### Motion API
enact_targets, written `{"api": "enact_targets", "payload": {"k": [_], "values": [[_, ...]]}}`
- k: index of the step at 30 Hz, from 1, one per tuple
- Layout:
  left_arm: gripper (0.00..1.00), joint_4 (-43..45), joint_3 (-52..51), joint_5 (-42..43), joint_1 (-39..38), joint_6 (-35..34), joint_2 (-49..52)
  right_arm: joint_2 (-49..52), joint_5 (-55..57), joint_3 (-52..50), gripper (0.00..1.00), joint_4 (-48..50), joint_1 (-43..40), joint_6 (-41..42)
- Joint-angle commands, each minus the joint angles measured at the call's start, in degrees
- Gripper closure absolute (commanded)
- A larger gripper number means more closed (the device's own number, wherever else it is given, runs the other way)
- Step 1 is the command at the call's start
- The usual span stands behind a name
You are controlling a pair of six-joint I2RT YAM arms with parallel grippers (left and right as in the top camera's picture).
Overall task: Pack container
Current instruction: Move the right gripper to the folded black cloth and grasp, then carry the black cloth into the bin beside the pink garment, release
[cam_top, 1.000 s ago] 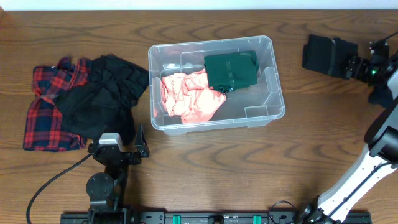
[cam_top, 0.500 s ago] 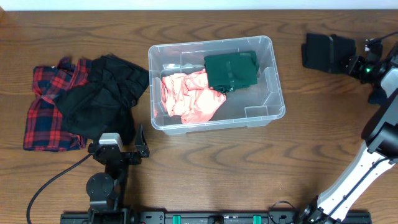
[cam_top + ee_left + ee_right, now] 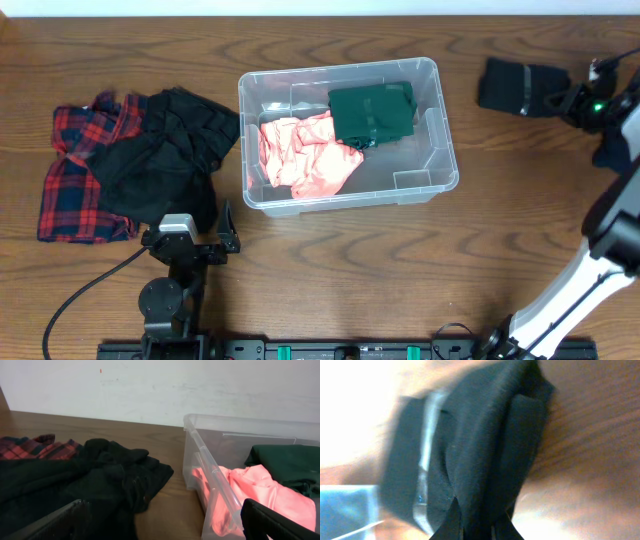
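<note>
While right jaws clamp one black cloth [image 3: 510, 86], one bin [image 3: 340, 67] holds one pink garment [image 3: 310, 158] and one green garment [image 3: 372, 112], while one black heap [image 3: 165, 160] and one plaid shirt [image 3: 68, 190] lie outside it at left edge, left jaws apart.

The clear, open container [image 3: 437, 140] sits upright mid-table, holding a pink garment [image 3: 305, 155] and green garment [image 3: 372, 112].

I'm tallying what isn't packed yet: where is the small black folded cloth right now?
In the overhead view, the black folded cloth is at the far right, outside the container and right of its far corner, pinched in the right hand.
</note>
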Motion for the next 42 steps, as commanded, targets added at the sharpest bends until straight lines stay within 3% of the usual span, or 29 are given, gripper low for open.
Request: {"api": "enact_targets", "payload": {"k": [1, 8, 16, 26, 34, 42], "values": [[0.02, -1.9, -1.0, 0.6, 0.3, 0.9, -0.1, -12.4, -3.4, 0.7, 0.99, -3.4, 2.6, 1.2], [0.02, -1.9, -1.0, 0.6, 0.3, 0.9, -0.1, -29.3, -5.6, 0.7, 0.99, -15.1, 8.7, 1.8], [0.02, -1.9, -1.0, 0.6, 0.3, 0.9, -0.1, -42.8, -5.5, 0.7, 0.99, -22.1, 19.6, 3.0], [0.02, -1.9, -1.0, 0.6, 0.3, 0.9, -0.1, -43.8, 1.1, -0.7, 0.99, -24.2, 38.4, 4.1], [0.02, -1.9, -1.0, 0.6, 0.3, 0.9, -0.1, -42.6, 7.6, -10.7, 0.99, -12.6, 51.6, 8.9], [0.02, -1.9, -1.0, 0.6, 0.3, 0.9, -0.1, -39.7, 8.4, -24.8, 0.99, 5.6, 57.2, 15.5]]}}
